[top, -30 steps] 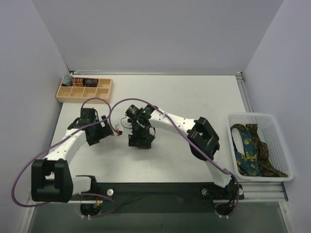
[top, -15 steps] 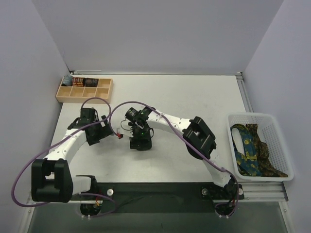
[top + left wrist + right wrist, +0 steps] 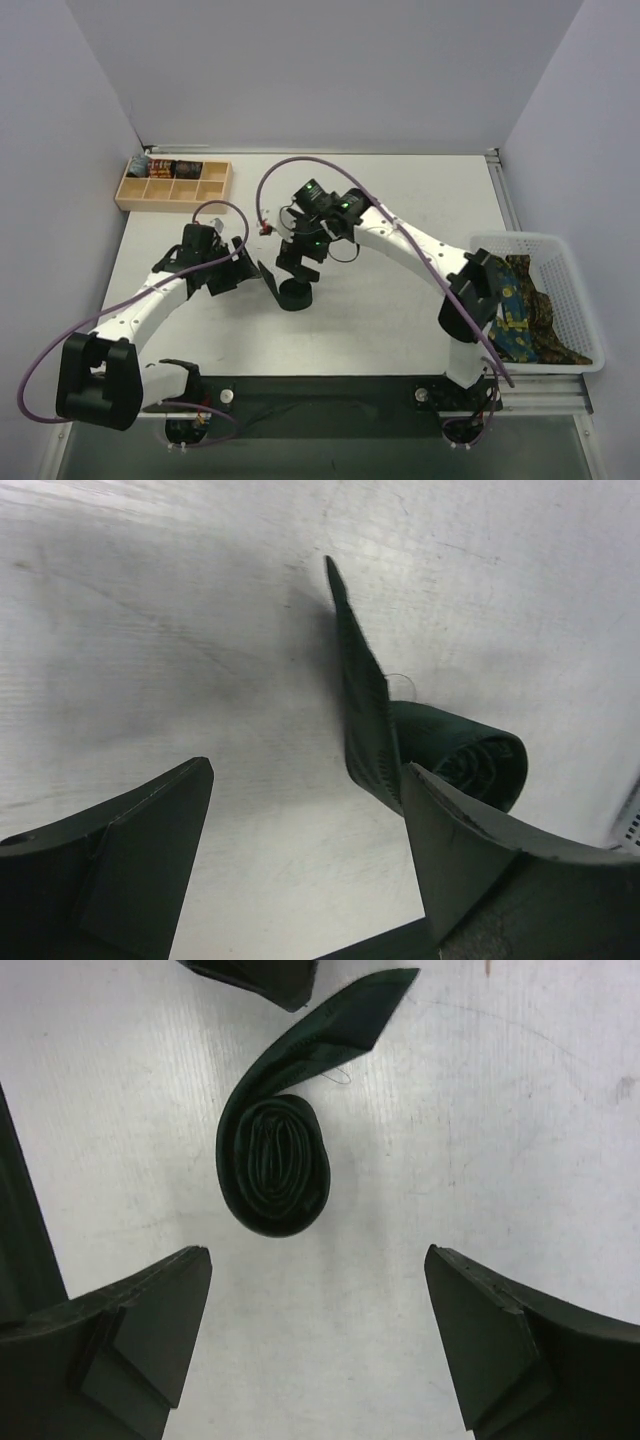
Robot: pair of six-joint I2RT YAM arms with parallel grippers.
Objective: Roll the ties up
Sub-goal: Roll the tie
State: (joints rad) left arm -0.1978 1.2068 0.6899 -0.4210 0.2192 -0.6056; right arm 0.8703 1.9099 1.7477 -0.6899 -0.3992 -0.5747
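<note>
A dark green tie (image 3: 295,293) lies rolled into a coil on the table, its pointed tail (image 3: 270,278) standing loose to the left. My right gripper (image 3: 300,260) hangs open just behind the coil; in the right wrist view the coil (image 3: 275,1165) lies ahead of the open gripper (image 3: 318,1255), touching neither finger. My left gripper (image 3: 243,268) is open at the coil's left. In the left wrist view the coil (image 3: 470,765) sits behind the right finger (image 3: 480,860), the tail (image 3: 350,670) rises ahead, and only bare table lies inside the gripper (image 3: 308,768).
A white basket (image 3: 520,238) at the right edge holds a blue-and-yellow tie (image 3: 505,300) and a brown patterned tie (image 3: 548,322). A wooden compartment tray (image 3: 175,190) stands at the back left with rolled items (image 3: 165,168) in its rear cells. Purple cables loop over both arms.
My right gripper has risen and drawn back off the rolled green tie, which now shows uncovered. My left gripper has shifted right, toward the coil's tail.
</note>
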